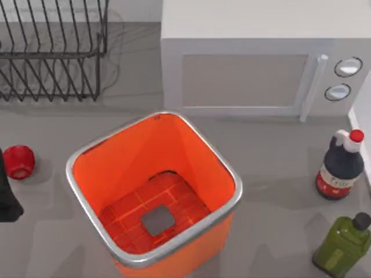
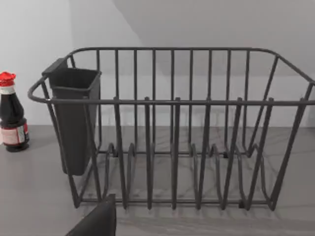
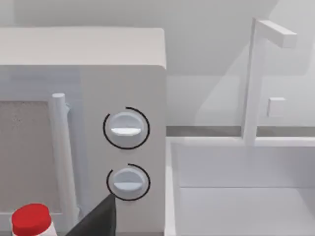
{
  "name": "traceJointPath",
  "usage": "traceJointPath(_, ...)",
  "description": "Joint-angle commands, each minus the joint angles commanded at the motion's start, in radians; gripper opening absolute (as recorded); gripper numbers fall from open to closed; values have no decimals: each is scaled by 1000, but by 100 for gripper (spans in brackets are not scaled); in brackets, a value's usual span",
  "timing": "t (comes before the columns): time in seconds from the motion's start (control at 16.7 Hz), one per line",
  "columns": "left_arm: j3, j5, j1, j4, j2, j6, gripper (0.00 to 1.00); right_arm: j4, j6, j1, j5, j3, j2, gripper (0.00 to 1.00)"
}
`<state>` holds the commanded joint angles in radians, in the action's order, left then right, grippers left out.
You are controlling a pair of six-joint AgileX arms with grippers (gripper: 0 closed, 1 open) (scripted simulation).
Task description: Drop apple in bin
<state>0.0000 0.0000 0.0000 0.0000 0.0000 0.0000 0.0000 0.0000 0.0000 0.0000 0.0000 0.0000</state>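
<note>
top view put the bin (image 1: 87, 168) nearest, at the table's middle, its gridded floor holding nothing. to the bin's left the apple (image 1: 18, 161) sat on the table, well apart from the silver rim, and just beside the apple, at the view's left edge, stood a dark part of the left arm (image 1: 7, 194). whether that arm's jaws were apart or together could not be told, and the same went for the right arm's. to the bin's right stood a green bottle (image 1: 343, 243) and, a little farther, a dark sauce bottle (image 1: 341, 167). beyond the bin were a microwave (image 1: 243, 69) and, behind and to the left, a wire dish rack (image 1: 52, 52).

the step in hand looked like the approach: the apple not yet grasped. the next move would call for the left gripper to come down over the apple, close on it, then carry it above the bin's rim and release.
</note>
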Motion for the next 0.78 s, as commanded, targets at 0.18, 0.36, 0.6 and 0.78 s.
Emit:
traceJointPath(0.18, 10, 0, 1, -7, 10, 9, 100, 0, 0, 0, 0, 0, 0, 100)
traceJointPath(0.36, 98, 2, 8, -71, 103, 90, 100, 0, 0, 0, 0, 0, 0, 100)
traceJointPath(0.6, 317, 15, 17, -229, 376, 291, 100, 0, 0, 0, 0, 0, 0, 100)
traceJointPath(0.78, 520, 27, 26, -384, 675, 482, 100, 0, 0, 0, 0, 0, 0, 100)
